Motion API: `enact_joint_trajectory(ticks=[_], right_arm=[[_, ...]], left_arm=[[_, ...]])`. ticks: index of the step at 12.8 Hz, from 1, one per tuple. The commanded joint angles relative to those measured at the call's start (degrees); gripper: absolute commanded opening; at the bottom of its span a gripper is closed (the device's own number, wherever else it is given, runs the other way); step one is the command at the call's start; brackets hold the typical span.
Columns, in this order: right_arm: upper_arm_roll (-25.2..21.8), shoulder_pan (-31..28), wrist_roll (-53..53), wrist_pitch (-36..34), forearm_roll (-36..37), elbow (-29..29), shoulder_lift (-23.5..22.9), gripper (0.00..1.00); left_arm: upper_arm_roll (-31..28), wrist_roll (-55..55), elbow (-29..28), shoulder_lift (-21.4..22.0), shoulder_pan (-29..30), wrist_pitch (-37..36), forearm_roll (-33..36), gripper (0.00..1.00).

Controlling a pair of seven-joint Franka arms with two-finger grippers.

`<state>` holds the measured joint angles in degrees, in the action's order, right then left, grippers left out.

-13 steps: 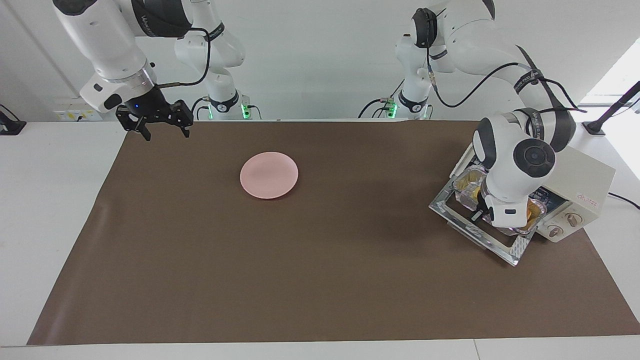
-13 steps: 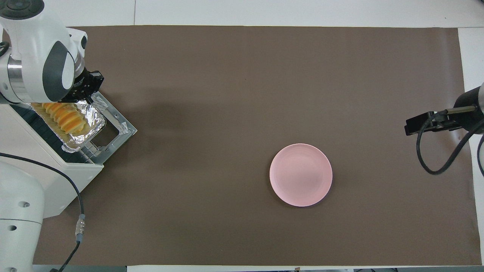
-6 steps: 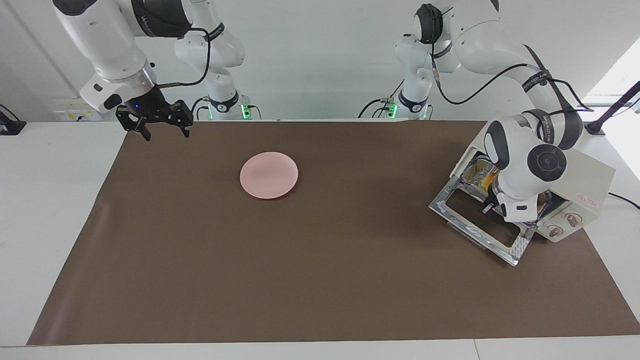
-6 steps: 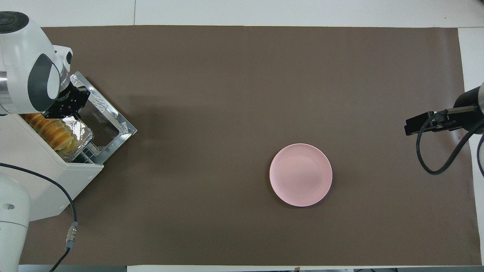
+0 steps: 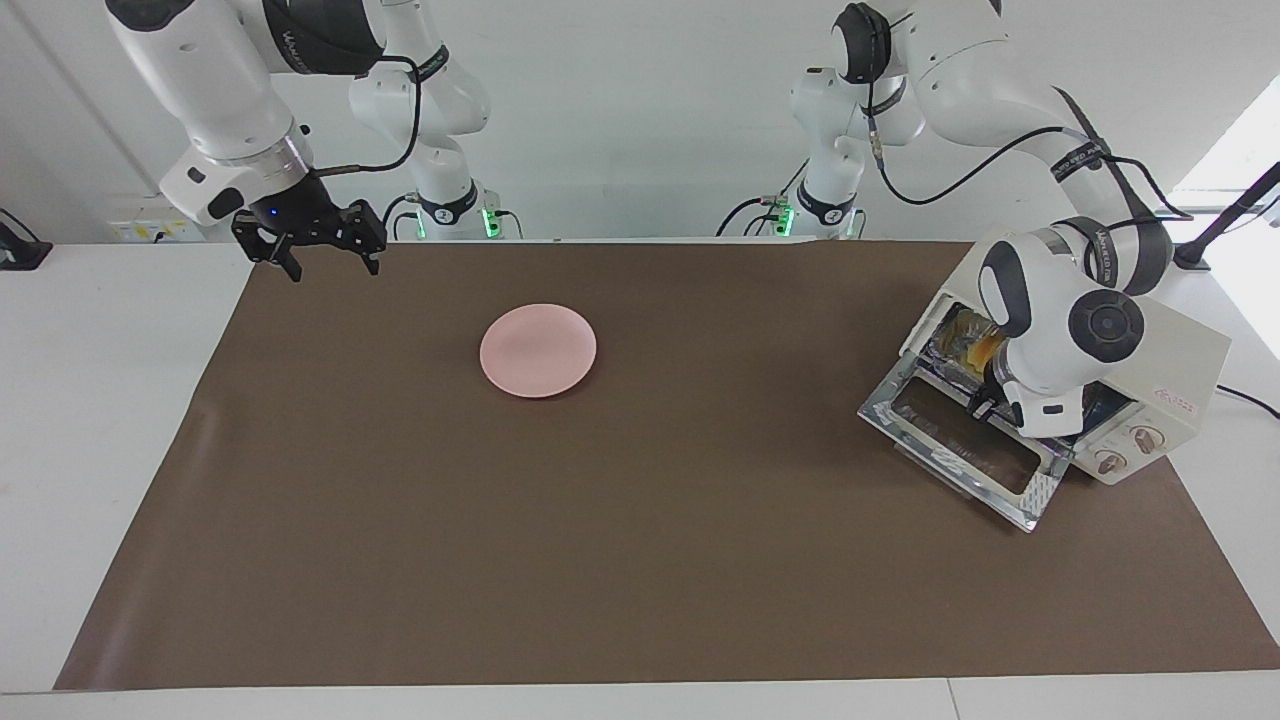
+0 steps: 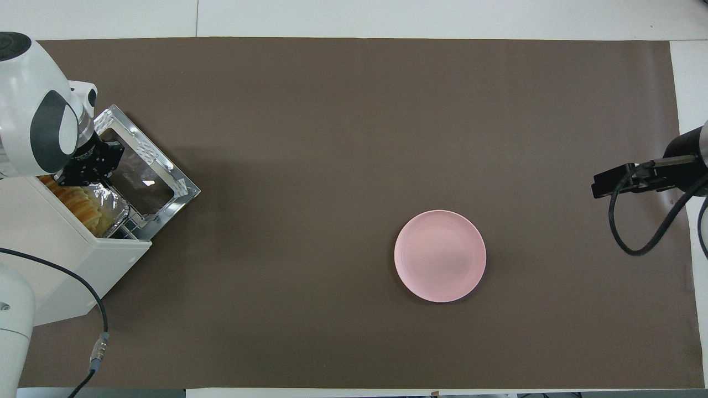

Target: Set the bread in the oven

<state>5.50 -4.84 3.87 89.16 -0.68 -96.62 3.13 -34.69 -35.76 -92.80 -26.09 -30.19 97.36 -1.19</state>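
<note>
The bread [image 6: 83, 202], a ridged golden loaf, lies in a crinkled foil tray [image 6: 113, 207] that sits mostly inside the cream-white oven [image 6: 72, 260] at the left arm's end of the table. The oven's glass door [image 6: 171, 185] hangs open and flat. My left gripper [image 6: 83, 174] reaches into the oven mouth, shut at the tray's front rim. In the facing view the left wrist hides most of the bread [image 5: 983, 350], the tray [image 5: 950, 335] and the left gripper [image 5: 985, 408]. My right gripper [image 5: 325, 262] waits open in the air over the mat's edge at the right arm's end.
A round pink plate [image 5: 538, 350] lies bare on the brown mat [image 5: 640, 560], toward the right arm's end. The oven [image 5: 1180, 360] has two round knobs beside its open door [image 5: 940, 450]. A black cable trails from the right gripper [image 6: 600, 185].
My left gripper has moved from over the open door into the oven mouth, and the foil tray with the bread has gone in with it. The door glass now lies bare. The right arm has not moved.
</note>
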Motion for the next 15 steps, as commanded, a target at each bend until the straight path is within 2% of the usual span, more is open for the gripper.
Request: enact_joint_trajectory(ticks=[1,2,3,4,8,12,15], right_arm=[[0.3,-0.5,0.5,-0.4,0.6,-1.0,1.2,1.00],[0.3,-0.5,0.6,-0.4,0.6,-1.0,1.2,1.00],[0.3,-0.5,0.6,-0.4,0.6,-1.0,1.2,1.00],[0.3,-0.5,0.6,-0.4,0.6,-1.0,1.1,1.00],[0.4,-0.5,0.6,-0.4,0.6,-1.0,1.2,1.00],[0.3,-0.5,0.6,-0.4,0.6,-1.0,1.2,1.00],[0.3,-0.5,0.6,-0.5,0.6,-1.0,1.2,1.00]], left_arm=[[-0.2,1.0,-2.7,2.3,-0.5,1.7,1.5,0.07],[-0.2,1.0,-2.7,2.3,-0.5,2.0,1.5,0.33],[-0.2,1.1,-2.7,2.3,-0.5,2.0,1.5,0.76],[-0.2,1.8,-2.9,2.4,-0.4,2.1,1.5,0.98],[-0.2,4.7,-1.0,2.1,-1.0,5.3,4.0,1.00],[0.0,9.8,4.5,2.4,-0.8,3.3,3.5,1.00],[0.2,10.6,6.0,6.0,-1.4,1.9,2.4,1.00]])
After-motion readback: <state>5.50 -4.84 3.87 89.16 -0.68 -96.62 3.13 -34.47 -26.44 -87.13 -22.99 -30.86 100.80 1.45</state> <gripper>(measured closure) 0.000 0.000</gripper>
